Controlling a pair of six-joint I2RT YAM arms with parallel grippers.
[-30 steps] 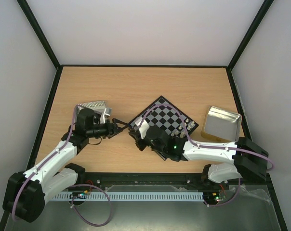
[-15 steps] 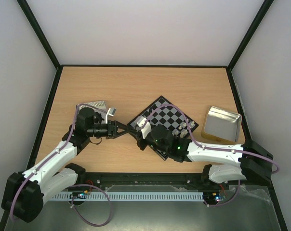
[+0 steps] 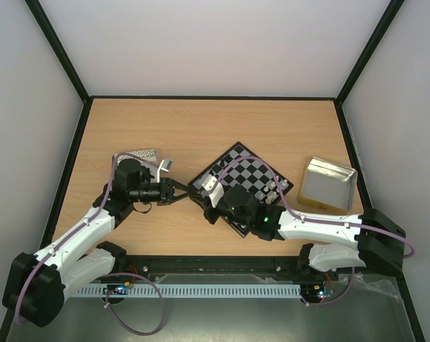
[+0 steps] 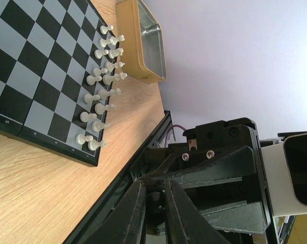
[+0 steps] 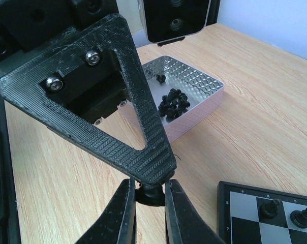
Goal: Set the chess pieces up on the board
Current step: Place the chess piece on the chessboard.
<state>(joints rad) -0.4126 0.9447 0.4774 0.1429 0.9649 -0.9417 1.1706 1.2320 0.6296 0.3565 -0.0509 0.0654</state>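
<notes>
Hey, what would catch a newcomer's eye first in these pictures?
The left gripper and right gripper meet tip to tip beside the left corner of the board, with a small black chess piece pinched between the right one's fingers. White pieces stand in two rows along one board edge.

One board [image 3: 249, 174], textured tray [image 5: 196, 81] and plain tray [image 3: 329, 184], some sixteen white chess pieces [image 4: 98, 108], one clawed black piece [image 5: 148, 195].
</notes>
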